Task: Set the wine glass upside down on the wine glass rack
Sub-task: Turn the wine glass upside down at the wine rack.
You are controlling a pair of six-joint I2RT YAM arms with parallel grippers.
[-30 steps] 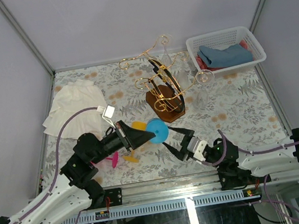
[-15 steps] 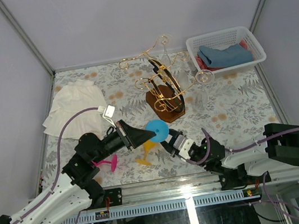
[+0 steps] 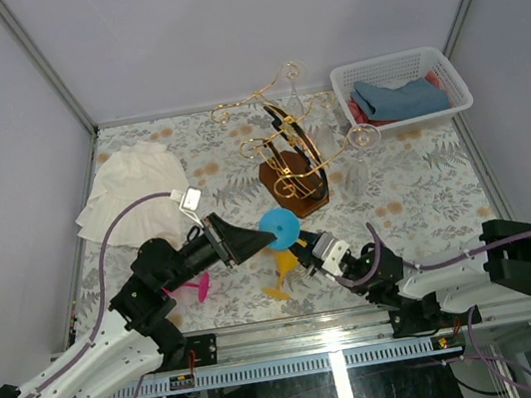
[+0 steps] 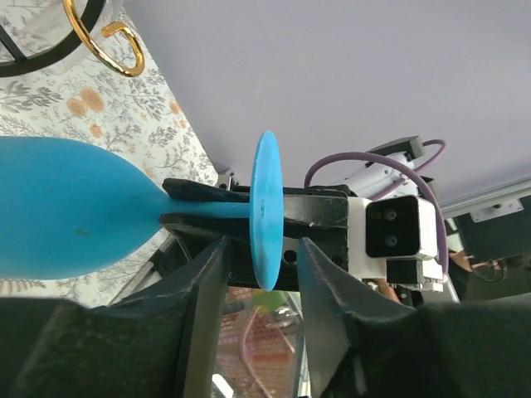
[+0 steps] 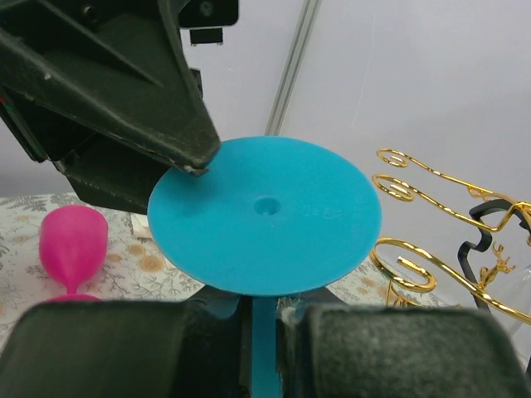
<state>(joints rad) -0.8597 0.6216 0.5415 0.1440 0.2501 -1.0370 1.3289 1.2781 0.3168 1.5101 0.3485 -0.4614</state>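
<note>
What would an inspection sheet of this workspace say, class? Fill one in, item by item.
Surface: floral tabletop.
Job's things: blue glass held upside down between the arms; rack upright behind it.
Clutter: pink glass, yellow glass, white cloth, basket holding cloths.
End effectors: right end effector shut on the blue glass's stem; left end effector at its foot, grip unclear.
Cables: purple cables along both arms.
Surroundings: grey walls; metal frame rails.

Both grippers, left and right, meet at the blue wine glass.
</note>
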